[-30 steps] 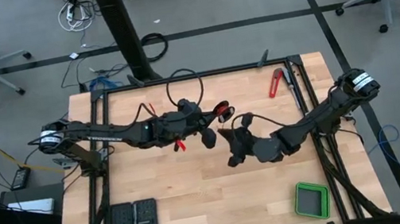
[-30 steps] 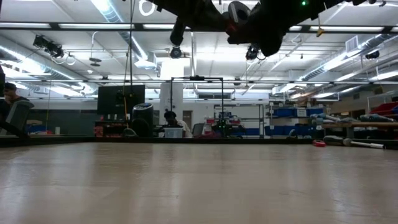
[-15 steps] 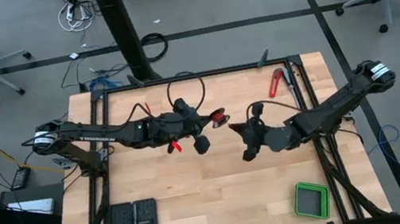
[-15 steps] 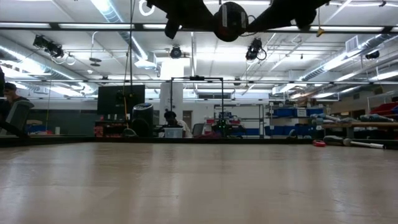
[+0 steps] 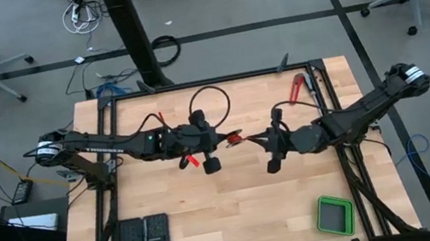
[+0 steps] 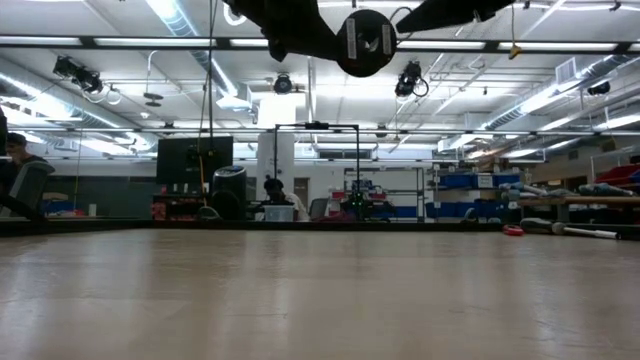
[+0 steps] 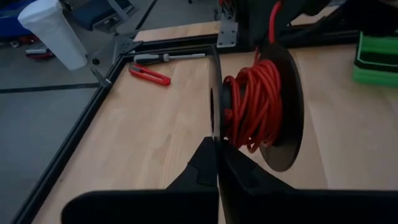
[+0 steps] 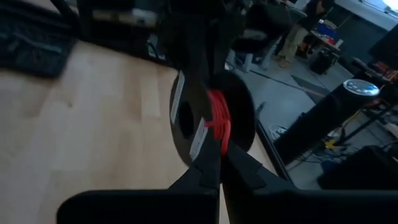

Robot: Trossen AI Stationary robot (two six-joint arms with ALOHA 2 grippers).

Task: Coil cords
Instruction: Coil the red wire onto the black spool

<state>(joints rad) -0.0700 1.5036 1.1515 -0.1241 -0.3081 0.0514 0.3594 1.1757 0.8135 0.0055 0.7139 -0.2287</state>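
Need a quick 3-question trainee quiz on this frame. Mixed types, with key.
1. True or false: the spool, gripped by the left pincer, rests on the table.
2. The green box lies nearer which arm's side of the table? A) left B) right
3. What colour is the wire wound on the spool?

Key: 1 false, since the low view shows it held well above the tabletop; 2 B; 3 red.
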